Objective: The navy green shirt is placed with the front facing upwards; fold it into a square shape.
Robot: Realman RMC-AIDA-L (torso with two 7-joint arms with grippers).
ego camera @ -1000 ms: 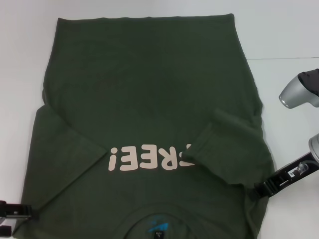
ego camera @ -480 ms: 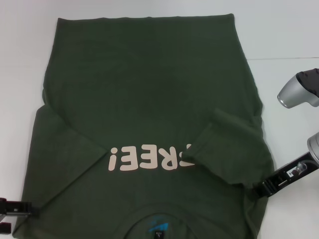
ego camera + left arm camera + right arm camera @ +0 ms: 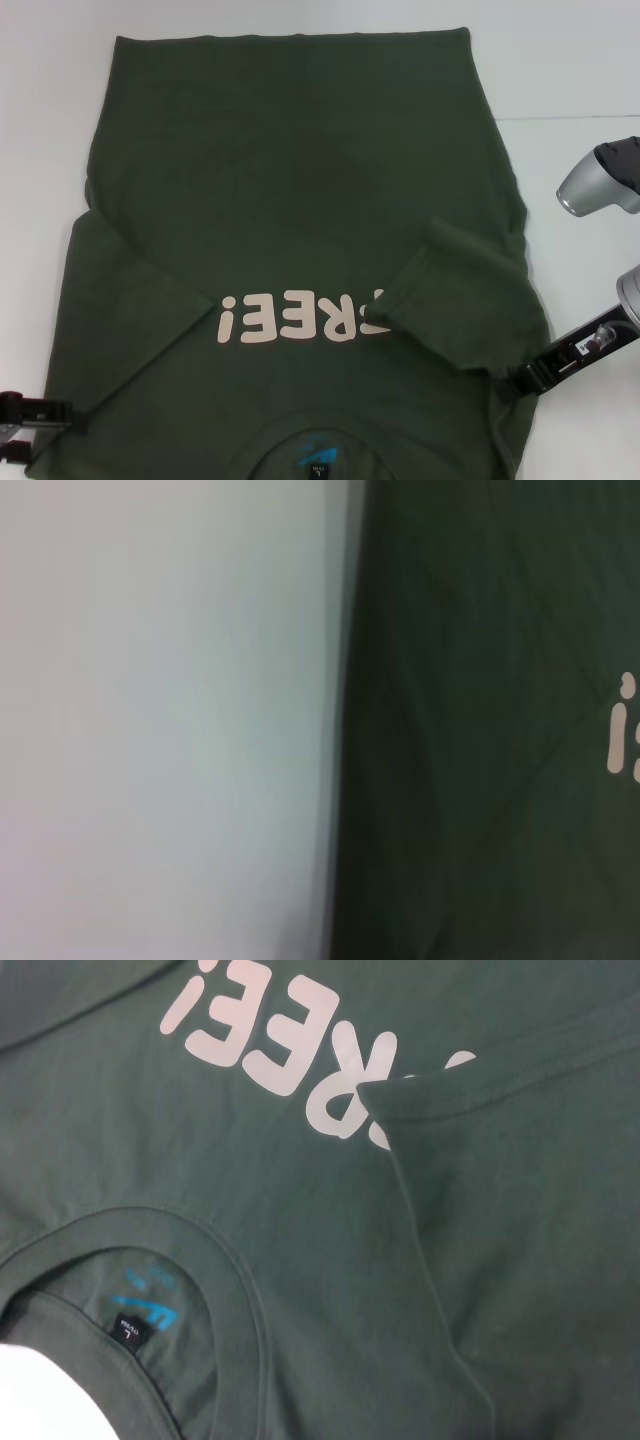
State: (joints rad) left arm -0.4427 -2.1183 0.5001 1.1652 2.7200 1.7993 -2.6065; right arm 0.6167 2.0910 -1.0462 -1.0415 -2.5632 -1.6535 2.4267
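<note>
The shirt (image 3: 300,250) lay front up on the white table (image 3: 570,70), collar (image 3: 315,462) nearest the robot and hem at the far side. The pink "FREE!" print (image 3: 300,318) ran across the chest and read upside down from the head camera. The right sleeve (image 3: 465,300) was folded inward over the body, its cuff covering the start of the print; the left sleeve (image 3: 130,300) was folded inward over the body too. A small blue label (image 3: 145,1317) showed inside the neck opening.

The left gripper (image 3: 30,440) sat low at the near left corner of the shirt, just beside or touching the sleeve edge; its jaws stood open. Its wrist camera saw the shirt's edge against bare table, with the end of the print at the side.

The right gripper (image 3: 520,380) was at the shirt's right edge, just below the folded sleeve, its dark tip touching the cloth. It seemed to be pinching the edge there, though the tip blended into the fabric and I could not tell for certain
</note>
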